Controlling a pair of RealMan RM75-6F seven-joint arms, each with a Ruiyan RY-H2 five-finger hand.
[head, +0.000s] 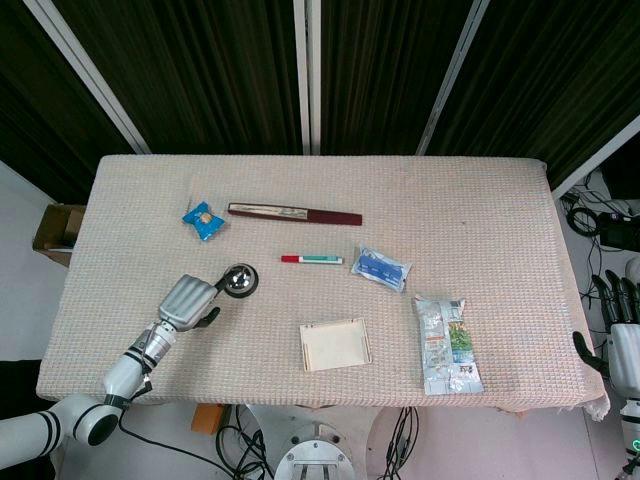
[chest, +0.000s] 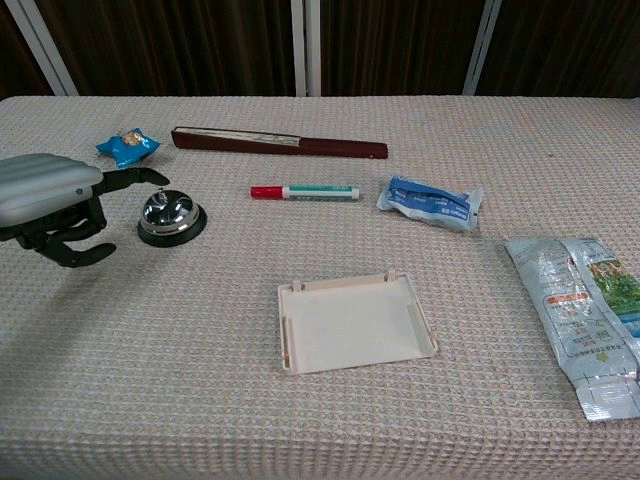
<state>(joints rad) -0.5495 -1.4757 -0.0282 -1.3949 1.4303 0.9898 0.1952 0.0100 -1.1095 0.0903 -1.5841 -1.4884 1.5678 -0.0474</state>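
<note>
My left hand hovers low over the table's front left, just left of a small chrome desk bell. It holds nothing. Most of its dark fingers are curled under the palm, and one finger stretches out towards the bell's top, stopping just short of it. My right hand hangs off the table's right edge, higher than the tabletop, with its fingers straight and apart, empty. The chest view does not show it.
On the woven cloth lie a blue snack packet, a dark red folded fan, a red-capped marker, a blue tissue pack, a cream tray and a long foil bag.
</note>
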